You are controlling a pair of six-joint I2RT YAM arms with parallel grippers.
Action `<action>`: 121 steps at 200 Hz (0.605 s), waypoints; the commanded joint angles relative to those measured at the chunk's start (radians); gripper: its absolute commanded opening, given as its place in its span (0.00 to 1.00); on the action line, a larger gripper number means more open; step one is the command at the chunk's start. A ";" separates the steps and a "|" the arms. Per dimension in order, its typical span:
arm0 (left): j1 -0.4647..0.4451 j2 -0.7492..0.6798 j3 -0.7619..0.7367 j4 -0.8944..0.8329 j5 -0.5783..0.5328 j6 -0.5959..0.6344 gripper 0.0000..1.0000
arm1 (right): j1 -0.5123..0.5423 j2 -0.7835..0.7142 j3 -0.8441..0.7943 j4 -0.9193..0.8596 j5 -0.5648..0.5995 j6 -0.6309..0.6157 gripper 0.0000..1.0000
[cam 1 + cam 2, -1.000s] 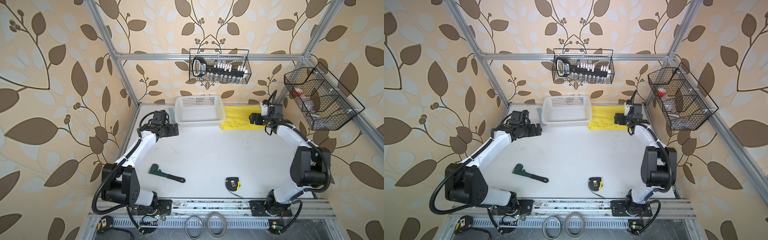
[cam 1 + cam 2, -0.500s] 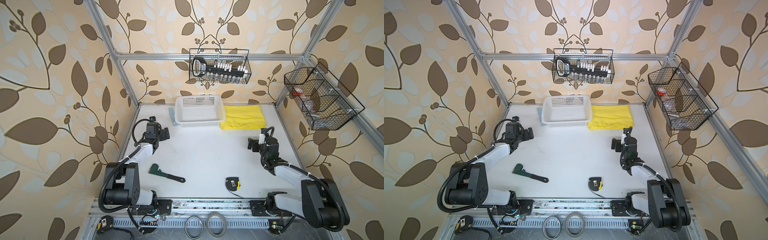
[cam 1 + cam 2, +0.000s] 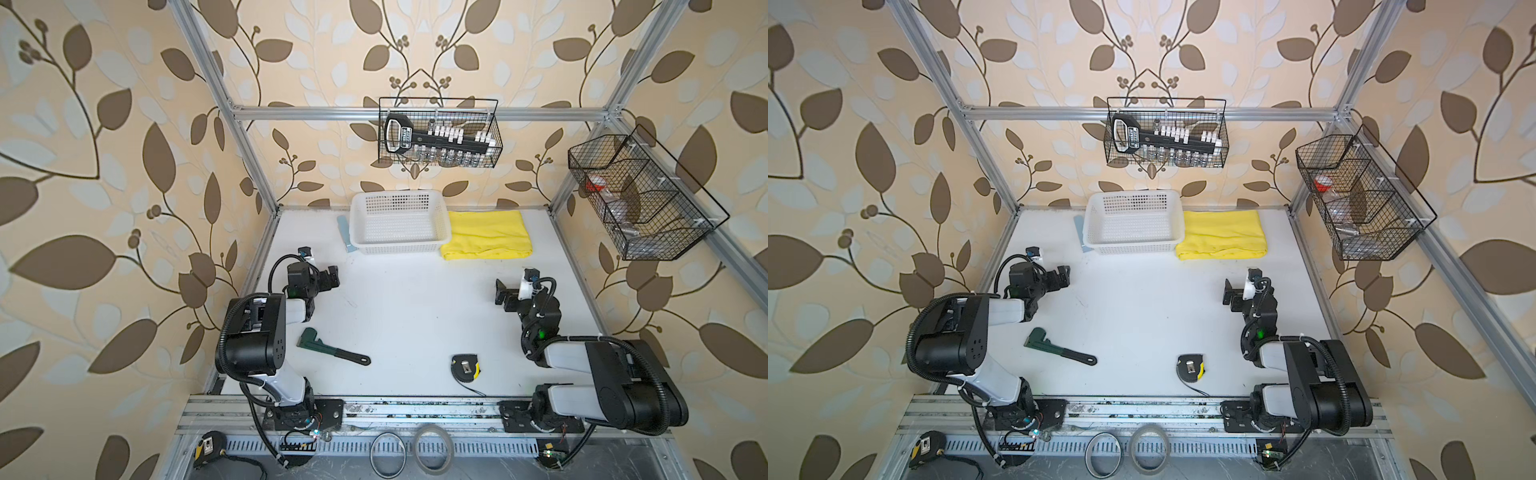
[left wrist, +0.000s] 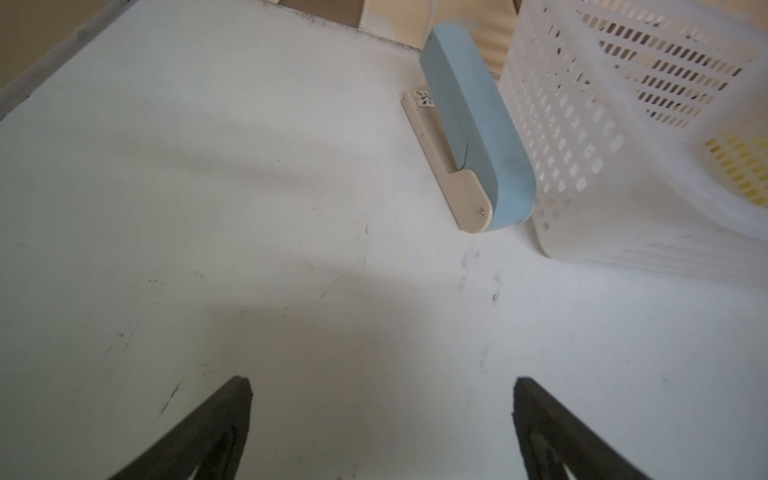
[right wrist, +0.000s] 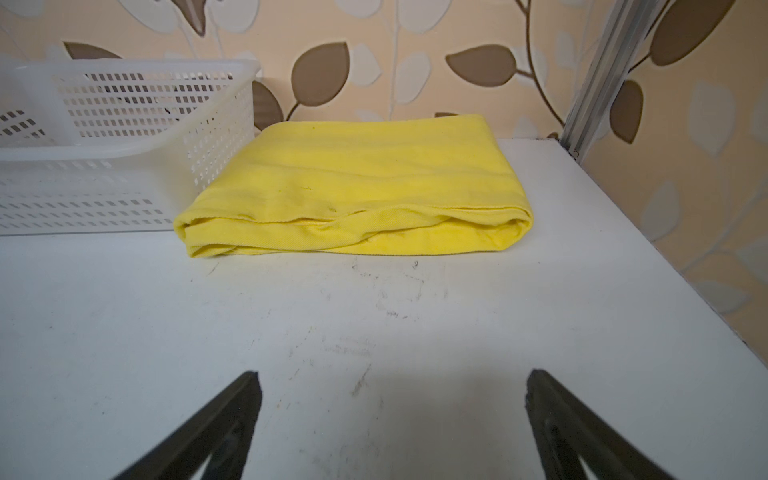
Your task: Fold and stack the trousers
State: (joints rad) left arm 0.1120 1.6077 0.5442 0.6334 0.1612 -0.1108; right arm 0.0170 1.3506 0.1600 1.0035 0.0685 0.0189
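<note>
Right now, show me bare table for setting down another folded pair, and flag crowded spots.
Biggest bare patch: mid-table, between the left claw and right claw, with basket and trousers at its back, wrench and tape measure at its front. Crowded: the back edge, where stapler, basket and trousers sit side by side.

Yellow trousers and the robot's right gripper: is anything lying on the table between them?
No. In the right wrist view, only bare white table, a bit scuffed, lies between the open right gripper and the folded trousers.
</note>
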 commanded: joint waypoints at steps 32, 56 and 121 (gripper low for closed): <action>-0.003 -0.251 0.036 -0.244 -0.068 0.085 0.99 | 0.018 -0.002 -0.029 0.118 0.149 0.024 1.00; 0.002 -0.275 -0.011 -0.178 -0.089 0.056 0.99 | 0.028 -0.001 -0.040 0.141 0.129 0.003 1.00; 0.024 -0.204 -0.048 -0.135 -0.084 0.033 0.99 | 0.028 0.005 0.004 0.066 0.149 0.010 1.00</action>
State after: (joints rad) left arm 0.1127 1.3529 0.4866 0.4484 0.0887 -0.0780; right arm 0.0395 1.3506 0.1364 1.0840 0.2028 0.0345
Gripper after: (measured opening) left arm 0.990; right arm 0.998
